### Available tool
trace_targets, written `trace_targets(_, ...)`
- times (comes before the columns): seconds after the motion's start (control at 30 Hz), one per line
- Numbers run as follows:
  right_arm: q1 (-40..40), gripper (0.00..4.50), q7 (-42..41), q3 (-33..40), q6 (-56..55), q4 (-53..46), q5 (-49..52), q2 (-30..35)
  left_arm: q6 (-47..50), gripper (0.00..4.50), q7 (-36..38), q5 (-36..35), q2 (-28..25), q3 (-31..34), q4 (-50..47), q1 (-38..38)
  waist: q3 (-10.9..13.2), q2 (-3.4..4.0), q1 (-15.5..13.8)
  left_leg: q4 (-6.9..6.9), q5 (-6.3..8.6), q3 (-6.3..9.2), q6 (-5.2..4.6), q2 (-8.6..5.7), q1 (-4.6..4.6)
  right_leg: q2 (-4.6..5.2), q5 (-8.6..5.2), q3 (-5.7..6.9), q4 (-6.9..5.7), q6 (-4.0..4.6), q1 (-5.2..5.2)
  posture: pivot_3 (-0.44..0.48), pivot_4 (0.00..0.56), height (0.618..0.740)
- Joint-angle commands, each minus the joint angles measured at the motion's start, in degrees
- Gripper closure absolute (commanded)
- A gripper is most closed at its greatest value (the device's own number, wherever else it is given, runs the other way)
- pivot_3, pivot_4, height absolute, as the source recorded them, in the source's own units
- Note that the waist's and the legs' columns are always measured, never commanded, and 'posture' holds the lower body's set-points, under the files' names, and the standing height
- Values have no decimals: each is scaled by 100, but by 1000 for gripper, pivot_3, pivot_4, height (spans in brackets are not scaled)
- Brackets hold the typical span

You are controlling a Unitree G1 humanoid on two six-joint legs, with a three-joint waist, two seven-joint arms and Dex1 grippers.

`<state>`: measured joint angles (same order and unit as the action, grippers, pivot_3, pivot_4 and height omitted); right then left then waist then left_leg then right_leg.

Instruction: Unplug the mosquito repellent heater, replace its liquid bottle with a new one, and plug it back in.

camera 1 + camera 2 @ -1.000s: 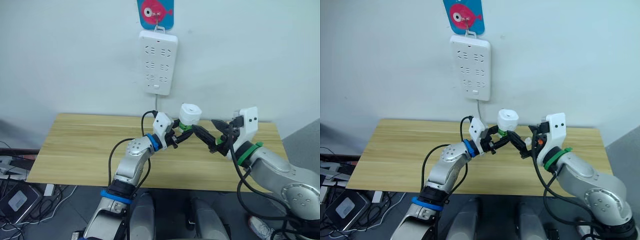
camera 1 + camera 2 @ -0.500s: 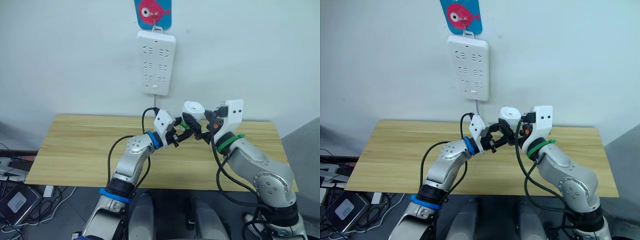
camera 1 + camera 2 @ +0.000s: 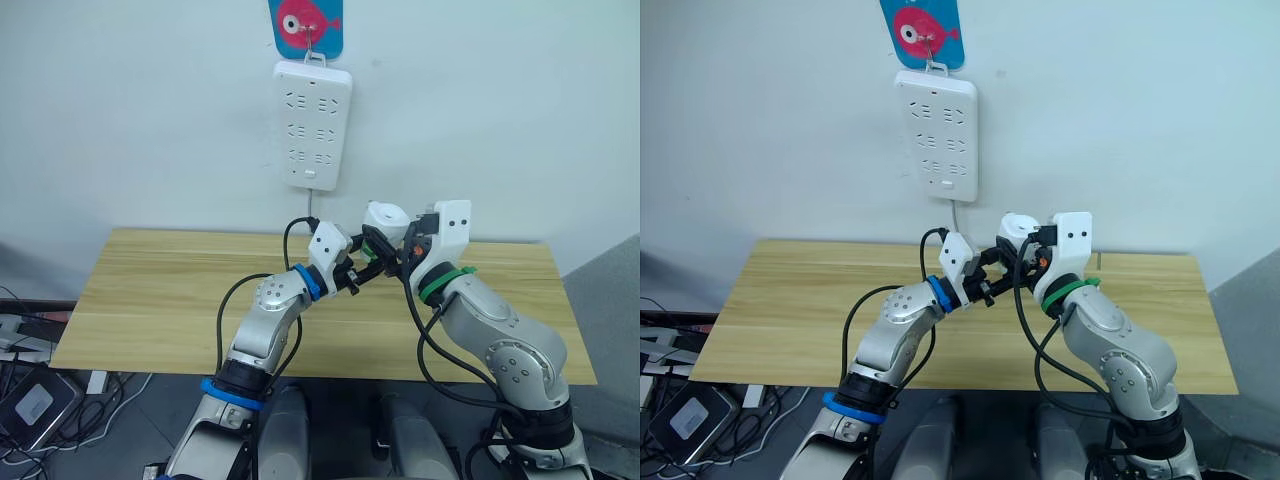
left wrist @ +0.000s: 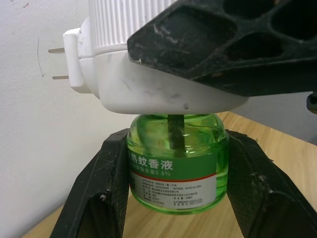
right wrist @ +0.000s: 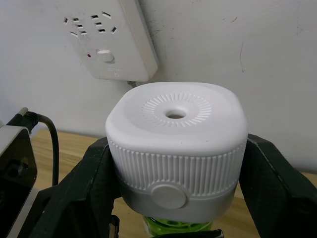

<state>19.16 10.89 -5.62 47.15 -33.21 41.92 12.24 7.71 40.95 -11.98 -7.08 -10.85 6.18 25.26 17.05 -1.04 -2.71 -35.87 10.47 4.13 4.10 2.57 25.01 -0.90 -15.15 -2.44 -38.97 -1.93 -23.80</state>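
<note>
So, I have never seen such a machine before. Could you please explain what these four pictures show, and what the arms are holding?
This is a humanoid robot with two arms, each ending in a gripper of two black fingers. The two wide pictures come from the two eyes of a camera on its head, looking down over a bare light wooden table. On the wall hangs a long white multi-socket power strip.

The two close pictures come from cameras on the wrists. The left gripper is shut on a small green transparent liquid bottle. The right gripper is shut on the small white rounded plastic mosquito repellent heater, which sits on top of that bottle. Its two metal prongs are free, so it is unplugged and held in the air between both arms.
</note>
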Motion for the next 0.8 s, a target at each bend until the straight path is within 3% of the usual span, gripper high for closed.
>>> trace_targets(0.03, -63, 1442, -191, 221, -187, -69, -221, 21, 327, 1277, 341, -468, -136, 68, -568, -160, 0, 0, 2, 1, 0, 0, 0, 0, 0, 0, 0, 0, 0, 0, 0, 188, 258, 740)
trace_targets(0.17, -245, 1442, -561, 201, -466, 30, -635, 222, 652, 57, 658, -752, -646, 286, -775, -362, 0, 1, 3, 9, 0, 0, 0, 1, -1, 0, -2, 1, 1, 3, -4, 201, 260, 740)
trace_targets(0.2, -306, 1442, -661, 196, -538, 50, -719, 253, 740, 0, 688, -853, -766, 417, -766, -386, 0, 1, 0, 9, 0, 1, 0, 3, 0, 0, -2, 2, 1, 3, -6, 205, 258, 740)
trace_targets(0.43, -690, 1523, -1582, 184, -946, 109, -861, 378, 536, 0, 592, -970, -1712, 1500, -512, 26, 0, 1, -45, 18, 0, -3, 0, 6, 3, 0, -4, 1, -1, 6, -19, 279, 243, 740)
trace_targets(0.8, -445, 1523, -1676, 549, -1127, 377, -1132, 121, -704, 0, 779, -520, -1729, 1553, 1432, 1885, -4, -5, -224, 12, -1, -5, 3, -3, 20, 1, -1, 3, 2, 2, -27, 282, 219, 740)
